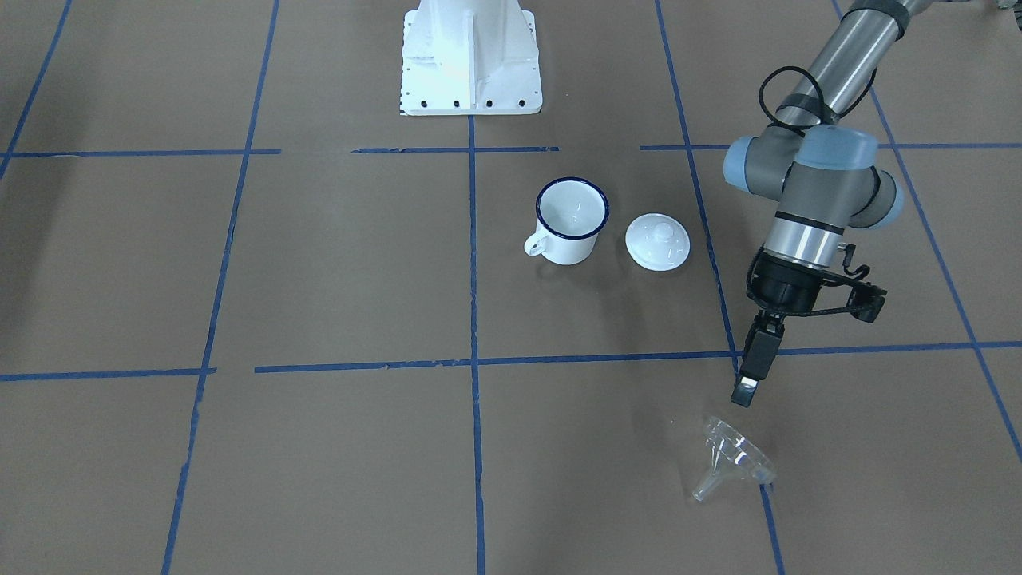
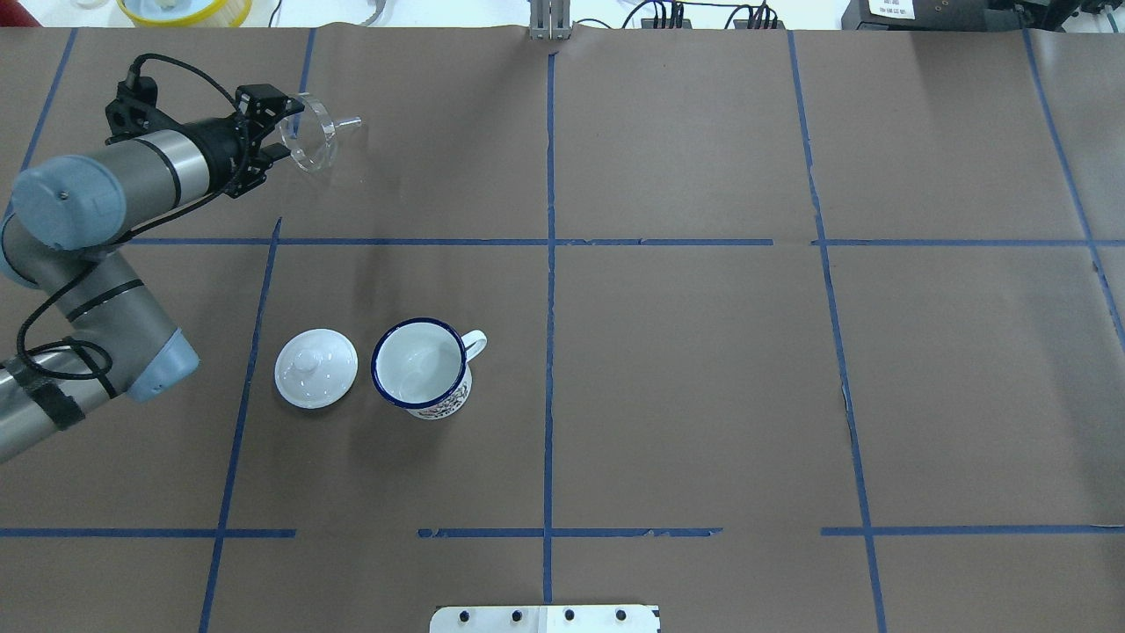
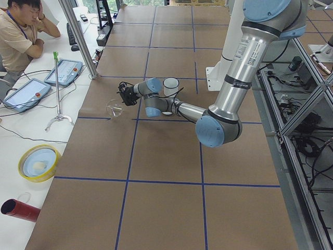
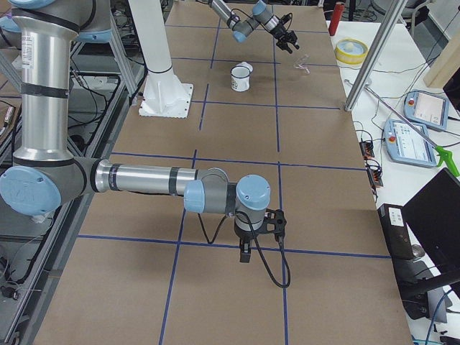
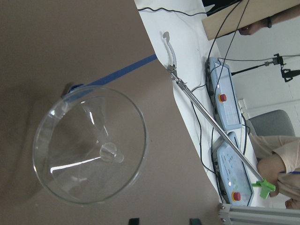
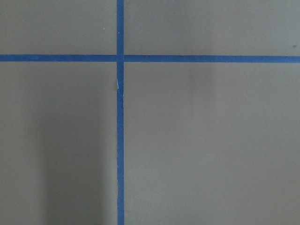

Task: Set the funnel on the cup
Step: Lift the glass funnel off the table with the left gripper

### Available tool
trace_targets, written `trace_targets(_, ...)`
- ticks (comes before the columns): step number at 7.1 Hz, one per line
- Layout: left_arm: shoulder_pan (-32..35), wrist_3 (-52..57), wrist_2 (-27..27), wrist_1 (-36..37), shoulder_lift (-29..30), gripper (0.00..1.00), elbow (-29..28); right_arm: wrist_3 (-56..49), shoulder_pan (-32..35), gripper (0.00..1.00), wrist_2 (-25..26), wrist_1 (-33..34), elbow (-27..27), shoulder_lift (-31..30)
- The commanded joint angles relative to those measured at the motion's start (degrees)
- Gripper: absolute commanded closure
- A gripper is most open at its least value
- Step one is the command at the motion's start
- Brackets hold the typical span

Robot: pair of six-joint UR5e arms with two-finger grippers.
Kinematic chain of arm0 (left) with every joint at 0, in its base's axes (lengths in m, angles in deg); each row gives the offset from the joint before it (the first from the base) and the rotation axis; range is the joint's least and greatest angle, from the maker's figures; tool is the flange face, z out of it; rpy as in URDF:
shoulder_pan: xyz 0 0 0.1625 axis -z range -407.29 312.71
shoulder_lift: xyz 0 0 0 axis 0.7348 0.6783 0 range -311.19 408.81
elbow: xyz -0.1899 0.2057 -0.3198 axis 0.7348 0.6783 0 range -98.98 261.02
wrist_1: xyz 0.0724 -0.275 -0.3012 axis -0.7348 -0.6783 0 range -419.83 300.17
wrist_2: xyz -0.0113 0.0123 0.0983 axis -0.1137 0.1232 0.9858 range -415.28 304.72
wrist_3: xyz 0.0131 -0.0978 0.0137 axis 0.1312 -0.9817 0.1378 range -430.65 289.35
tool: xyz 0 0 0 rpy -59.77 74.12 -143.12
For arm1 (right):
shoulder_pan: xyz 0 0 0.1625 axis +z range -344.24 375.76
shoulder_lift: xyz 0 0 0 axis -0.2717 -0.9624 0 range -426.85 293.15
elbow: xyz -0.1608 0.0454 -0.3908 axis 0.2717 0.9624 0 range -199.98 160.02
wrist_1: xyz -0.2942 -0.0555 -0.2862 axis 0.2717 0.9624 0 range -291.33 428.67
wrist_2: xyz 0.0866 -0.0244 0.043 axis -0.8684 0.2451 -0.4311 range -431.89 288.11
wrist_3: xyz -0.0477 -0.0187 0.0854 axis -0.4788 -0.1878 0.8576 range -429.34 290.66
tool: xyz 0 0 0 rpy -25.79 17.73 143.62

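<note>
The clear funnel lies on its side on the brown table, its spout pointing away from my left gripper. It fills the left half of the left wrist view. The left gripper hangs just before the funnel's wide rim, open and empty, with both fingertips barely showing and apart. The white cup with a dark blue rim stands upright near the table's middle, handle out to the side. My right gripper shows only in the exterior right view; it is open and empty.
A round white knobbed lid lies beside the cup on my left-arm side. The white robot base stands behind the cup. The table's far edge, a yellow bowl and an operator are close beyond the funnel.
</note>
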Motion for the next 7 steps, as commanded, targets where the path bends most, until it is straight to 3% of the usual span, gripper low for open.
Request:
trace_targets(1, 1.58, 2.07, -1.7, -2.08, 0.2, 0.23, -4.17, 0.0, 0.0, 0.0, 0.0, 0.0, 0.0, 0.0)
trace_targets(3, 1.76, 1.99, -1.88, -2.08, 6.95, 0.23, -10.67, 0.0, 0.0, 0.0, 0.0, 0.0, 0.0, 0.0)
trace_targets(7, 1.5, 1.9, -1.88, -2.17, 11.71, 0.24, -16.84, 0.0, 0.0, 0.0, 0.0, 0.0, 0.0, 0.0)
